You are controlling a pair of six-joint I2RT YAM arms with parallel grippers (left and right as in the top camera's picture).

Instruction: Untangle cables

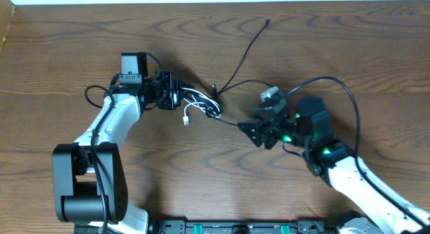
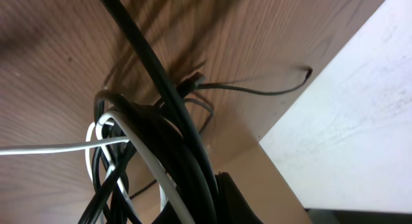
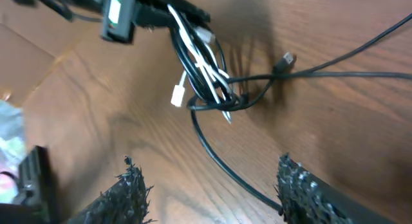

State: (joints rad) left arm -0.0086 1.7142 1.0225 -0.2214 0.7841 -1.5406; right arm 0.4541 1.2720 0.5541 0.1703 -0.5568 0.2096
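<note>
Right claw [image 1: 259, 132], right of tabletop [image 1: 60, 52] centre toward the front edge. Fingers [image 3: 132, 192] are apart and well above the wood. One strand of the black cable [image 3: 219, 161] runs between them, not gripped.

Further in, about mid-tabletop, is the bundle [image 1: 203, 105]: black and white loops knotted together. Its left end looks raised and the lower loops seem to rest on the wood. The white cable [image 2: 51, 149] threads through the black loops. Its white plug [image 1: 186, 119] lies free on the front side of the knot.

Left claw [image 1: 173, 97], left of centre, is clamped on the bundle's left end, several strands at once.

Farthest, the black cable's long tail curves toward the far edge, tip [image 1: 267, 21] lying loose. A small plug [image 1: 213, 89] sits just beyond the knot.

Step, my read: the right claw takes one strand and draws it out of the knot.
- Close on the single black strand between the fingers, never two.
- Pull slow and low toward the right edge, away from the left claw, which acts as anchor.
- Risk is the knot cinching. If the loops tighten, ease off and work from the free white plug end instead.
- Stay off the arm's own thick wire [image 1: 354, 113].
</note>
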